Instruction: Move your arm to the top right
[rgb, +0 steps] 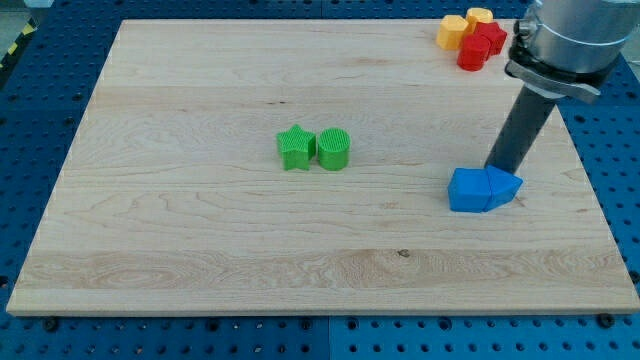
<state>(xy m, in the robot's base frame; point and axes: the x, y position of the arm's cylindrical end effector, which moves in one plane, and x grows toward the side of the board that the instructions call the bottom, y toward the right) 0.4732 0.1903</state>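
Observation:
My dark rod comes down from the view's upper right, and my tip (497, 168) sits just behind the two blue blocks, touching or nearly touching them. The blue cube (467, 191) and a blue angular block (503, 187) lie side by side at the right of the wooden board (200, 230). A green star (294, 148) and a green cylinder (334, 149) stand touching near the board's middle. At the top right corner, a yellow hexagon-like block (453, 32), a second yellow block (479, 16), a red star-like block (490, 37) and another red block (472, 56) cluster together.
The arm's grey wrist (575, 35) hangs over the board's top right edge, next to the red and yellow cluster. A blue perforated table (40, 120) surrounds the board on all sides.

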